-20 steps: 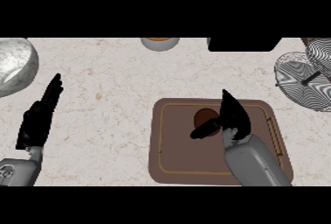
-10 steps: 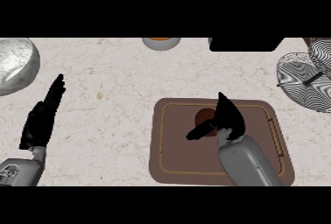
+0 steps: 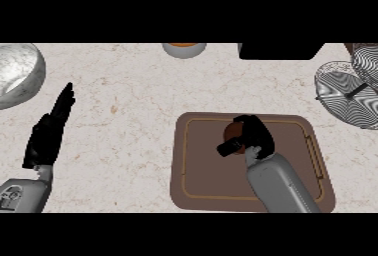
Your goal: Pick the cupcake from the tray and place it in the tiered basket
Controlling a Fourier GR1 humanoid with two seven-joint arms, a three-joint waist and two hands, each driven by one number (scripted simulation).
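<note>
While curled around the cupcake (image 3: 233,132) on the brown tray (image 3: 207,175) near centre, right hand (image 3: 251,137) grasping, nothing lifted yet. Carrying to the tiered basket (image 3: 353,87) at two o'clock remains. Left hand (image 3: 50,131) resting straight-fingered at nine o'clock. Pale marbled counter (image 3: 133,100); metal bowl (image 3: 16,72) at ten o'clock.

Btwn tray (image 3: 199,190) and tiered basket (image 3: 351,95) I see bare counter (image 3: 133,95), a free lane. Black box (image 3: 280,51) and small bowl (image 3: 184,49) crowd the far edge.
</note>
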